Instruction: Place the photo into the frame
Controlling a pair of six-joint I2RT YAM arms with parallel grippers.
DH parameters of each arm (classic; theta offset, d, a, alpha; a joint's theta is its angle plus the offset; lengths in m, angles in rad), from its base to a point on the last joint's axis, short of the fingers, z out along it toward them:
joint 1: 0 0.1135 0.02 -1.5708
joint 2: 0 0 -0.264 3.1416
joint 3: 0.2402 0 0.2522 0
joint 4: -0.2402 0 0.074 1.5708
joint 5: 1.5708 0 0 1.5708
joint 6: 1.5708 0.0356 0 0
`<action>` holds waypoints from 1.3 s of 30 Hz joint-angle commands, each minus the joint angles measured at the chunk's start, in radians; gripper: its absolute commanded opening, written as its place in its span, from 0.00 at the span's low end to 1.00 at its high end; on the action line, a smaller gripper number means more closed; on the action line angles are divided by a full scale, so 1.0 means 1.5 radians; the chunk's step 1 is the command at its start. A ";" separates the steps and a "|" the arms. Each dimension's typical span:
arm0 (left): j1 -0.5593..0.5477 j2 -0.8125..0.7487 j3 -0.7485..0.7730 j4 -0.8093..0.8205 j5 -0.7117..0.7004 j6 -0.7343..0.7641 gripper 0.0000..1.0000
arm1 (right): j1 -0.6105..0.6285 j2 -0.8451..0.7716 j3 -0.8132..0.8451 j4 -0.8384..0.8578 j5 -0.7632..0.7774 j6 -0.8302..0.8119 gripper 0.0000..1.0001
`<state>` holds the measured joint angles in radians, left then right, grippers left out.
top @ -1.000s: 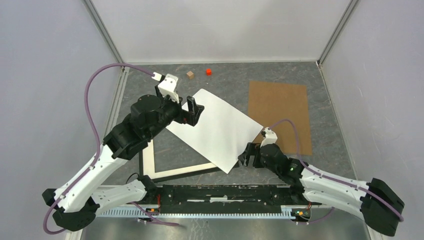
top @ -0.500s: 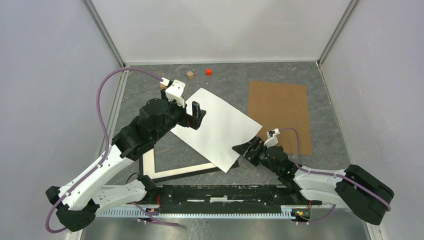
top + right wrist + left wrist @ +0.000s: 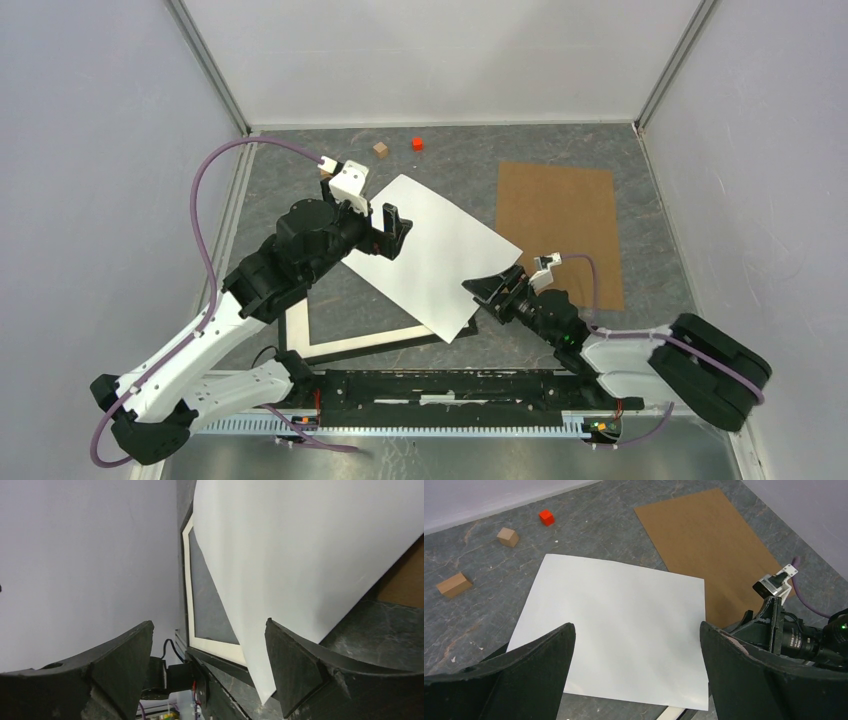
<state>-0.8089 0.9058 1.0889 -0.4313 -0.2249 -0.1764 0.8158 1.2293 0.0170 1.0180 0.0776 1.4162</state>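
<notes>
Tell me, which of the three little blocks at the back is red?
The red cube, the one closest to the brown board. The tan cube and the longer tan block are both wood-coloured.

Over the last second the right gripper (image 3: 480, 292) has swung up and to the left, rolling onto its side at the photo's (image 3: 430, 255) near right edge, while the left gripper (image 3: 390, 222) has shifted slightly right over the photo's far corner.
</notes>
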 commanded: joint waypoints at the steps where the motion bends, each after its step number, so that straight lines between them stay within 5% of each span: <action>1: 0.000 -0.011 -0.004 0.035 0.013 0.033 1.00 | -0.009 -0.119 -0.104 -0.190 0.017 -0.087 0.89; 4: 0.000 -0.010 -0.005 0.037 0.017 0.031 1.00 | -0.028 -0.201 -0.097 -0.340 0.032 -0.125 0.92; 10: 0.001 -0.005 -0.003 0.038 0.026 0.027 1.00 | -0.044 -0.166 -0.061 -0.362 -0.009 -0.141 0.91; 26: 0.002 -0.005 -0.003 0.037 0.035 0.024 1.00 | -0.098 0.133 -0.018 -0.045 -0.051 -0.074 0.82; 39: 0.002 -0.006 -0.005 0.037 0.033 0.029 1.00 | -0.152 0.334 0.061 0.172 -0.080 -0.063 0.52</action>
<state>-0.8089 0.9058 1.0840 -0.4236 -0.1802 -0.1764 0.5961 1.6600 0.0788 1.2251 -0.0483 1.3457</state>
